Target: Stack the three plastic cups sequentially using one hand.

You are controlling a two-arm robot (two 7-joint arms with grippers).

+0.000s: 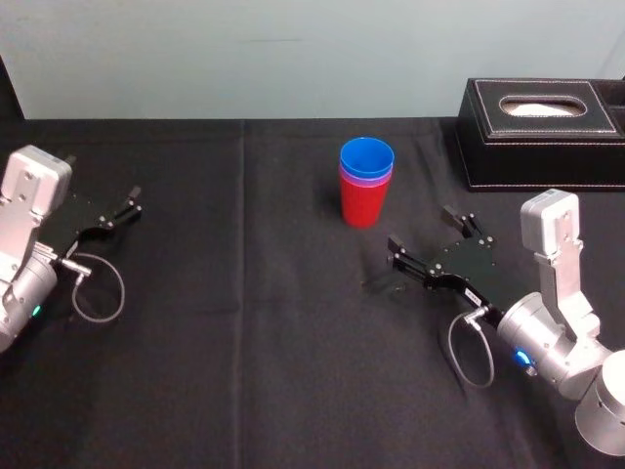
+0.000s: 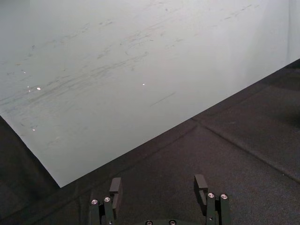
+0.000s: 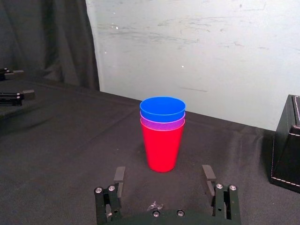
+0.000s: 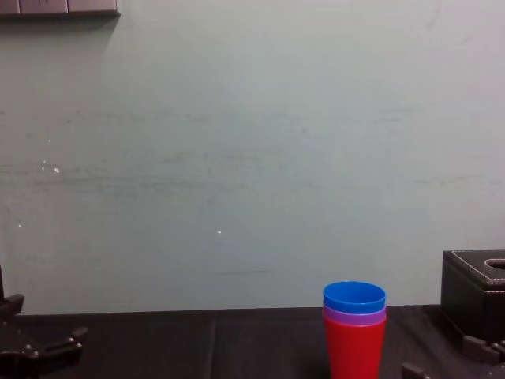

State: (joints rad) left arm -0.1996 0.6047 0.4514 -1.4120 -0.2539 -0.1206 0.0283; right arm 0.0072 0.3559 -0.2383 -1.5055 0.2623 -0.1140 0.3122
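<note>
R gripper (image 1: 421,229) jaws apart; L gripper (image 1: 129,205) same.

The smooth purple plastic tumbler (image 3: 162,124) is hidden inside the red plastic tumbler (image 3: 161,147) but for a thin band under its rim. The blue plastic tumbler (image 3: 162,108) nested in it shows just its rim and inner wall. The chest view's lower edge cuts off the red tumbler's base. The black stitched box (image 1: 547,166) runs off the head view's right edge.
</note>
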